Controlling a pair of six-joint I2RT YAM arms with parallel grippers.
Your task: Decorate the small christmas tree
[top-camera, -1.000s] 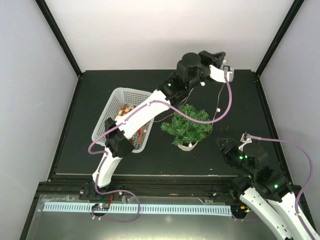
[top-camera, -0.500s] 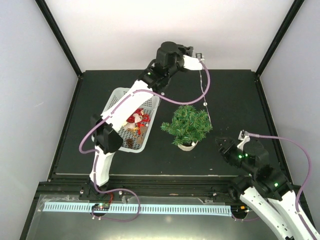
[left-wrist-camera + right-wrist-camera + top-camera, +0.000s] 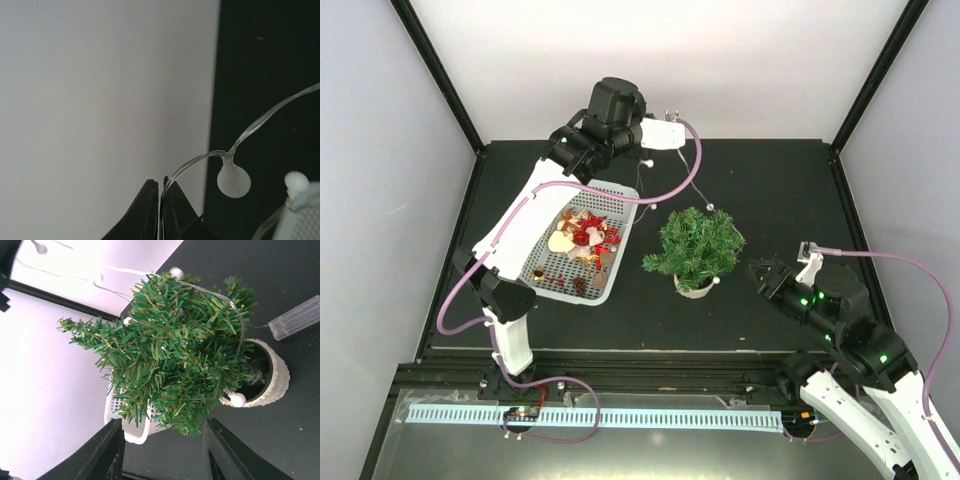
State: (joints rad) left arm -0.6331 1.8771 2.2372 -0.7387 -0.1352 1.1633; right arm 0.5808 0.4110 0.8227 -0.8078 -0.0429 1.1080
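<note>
The small christmas tree [image 3: 698,246] stands mid-table in its whitish pot [image 3: 694,289]; the right wrist view shows its green branches [image 3: 175,355] and pot [image 3: 274,377] close up. A thin light string with white bulbs [image 3: 233,181] is draped over the tree, with one bulb [image 3: 237,399] at the pot rim. My left gripper [image 3: 670,118] is high at the back of the table, shut on the string's wire [image 3: 195,161]. My right gripper [image 3: 761,272] is open just right of the tree, its jaws [image 3: 165,440] empty and facing the lower branches.
A white mesh basket [image 3: 548,200] of ornaments lies left of the tree, under the left arm. A clear battery box [image 3: 297,317] lies on the table beside the pot. White walls and black frame posts close in the back and sides.
The left arm has swung left along the back wall, pulling the light string with it, so the basket's contents now show. The right gripper has edged slightly toward the tree.
</note>
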